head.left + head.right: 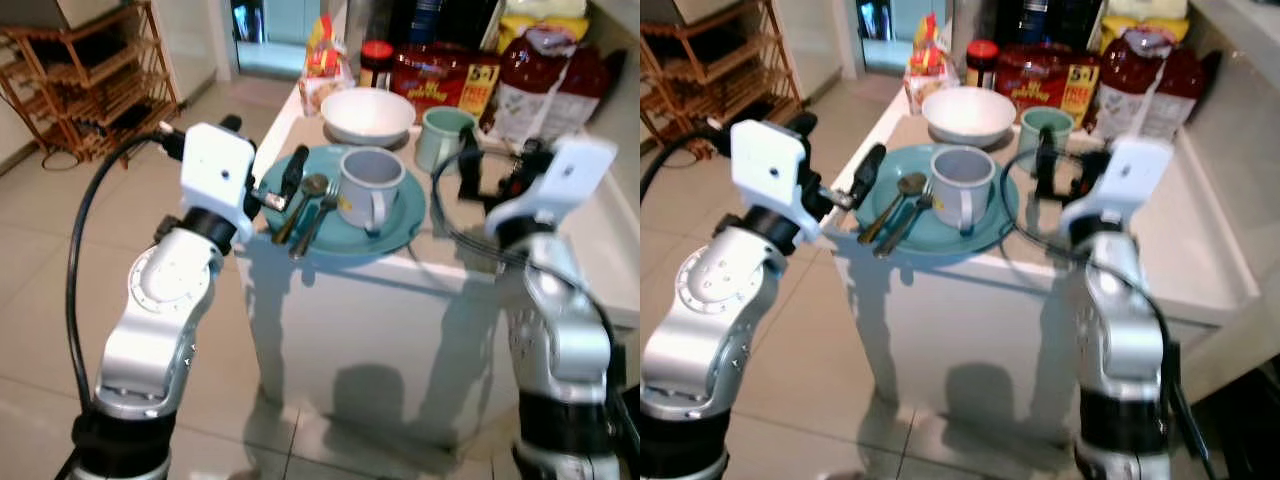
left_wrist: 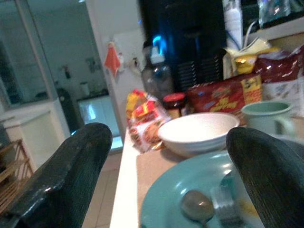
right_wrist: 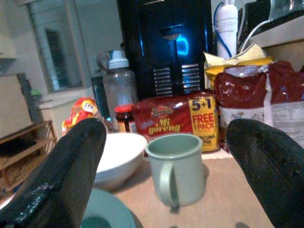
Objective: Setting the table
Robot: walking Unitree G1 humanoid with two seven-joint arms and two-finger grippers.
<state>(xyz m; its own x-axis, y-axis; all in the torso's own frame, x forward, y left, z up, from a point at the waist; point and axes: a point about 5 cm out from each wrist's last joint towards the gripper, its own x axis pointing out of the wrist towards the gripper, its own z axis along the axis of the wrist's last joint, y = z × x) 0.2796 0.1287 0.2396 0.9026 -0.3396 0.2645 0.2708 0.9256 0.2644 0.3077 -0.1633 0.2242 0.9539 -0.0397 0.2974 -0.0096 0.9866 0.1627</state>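
Note:
A teal plate (image 1: pixel 400 215) lies at the near corner of the white counter (image 1: pixel 350 300). On it stand a grey-blue mug (image 1: pixel 368 185), a spoon (image 1: pixel 312 187) and a fork (image 1: pixel 318 222). Behind the plate sit a white bowl (image 1: pixel 366 115) and a pale green mug (image 1: pixel 443 135). My left gripper (image 1: pixel 282 185) is open at the plate's left rim, and its wrist view looks over the plate (image 2: pixel 175 190) toward the bowl (image 2: pixel 199 133). My right gripper (image 1: pixel 490 175) is open just right of the plate, with the green mug (image 3: pixel 178 168) a little ahead between its fingers.
Red noodle packs (image 1: pixel 445 80), a red-lidded jar (image 1: pixel 376 60), snack bags (image 1: pixel 322 55) and red-and-white bags (image 1: pixel 550 85) line the counter's back. A wooden rack (image 1: pixel 95 75) stands on the tiled floor at the left. The counter continues to the right (image 1: pixel 610 250).

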